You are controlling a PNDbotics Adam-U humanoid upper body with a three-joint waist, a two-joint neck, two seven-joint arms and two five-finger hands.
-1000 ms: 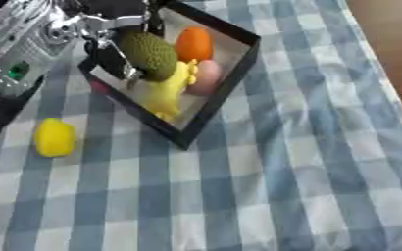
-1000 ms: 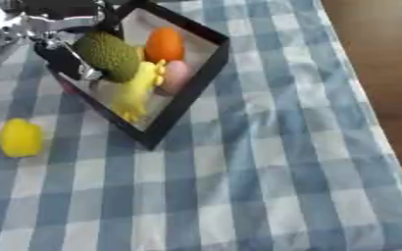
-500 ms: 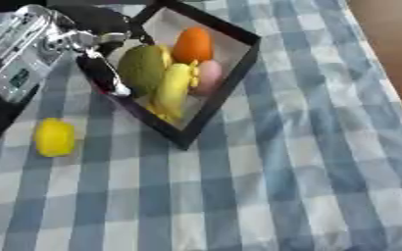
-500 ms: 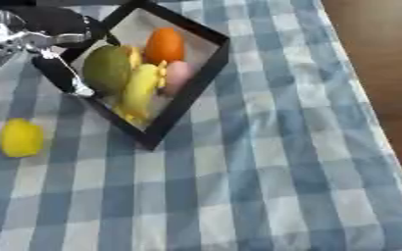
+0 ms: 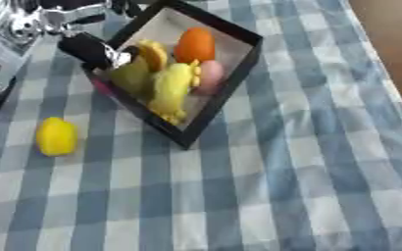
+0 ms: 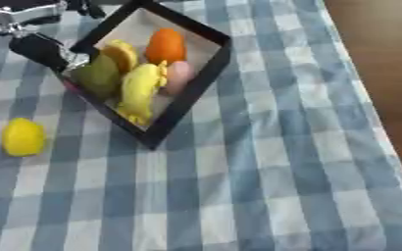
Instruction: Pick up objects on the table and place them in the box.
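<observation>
At the left of the frame a yellow lemon (image 5: 56, 137) is seen on the blue checked tablecloth (image 5: 307, 162), well apart from the box. In the upper left the left hand (image 5: 91, 49) is held over the near-left wall of the black box (image 5: 236, 73); its fingers are spread wide. Inside lie a green fruit (image 5: 132, 77), a knobbly yellow toy, an orange (image 5: 194, 45) and a pink piece (image 5: 209, 77). Compared with a second ago, the green fruit has been released into the box.
</observation>
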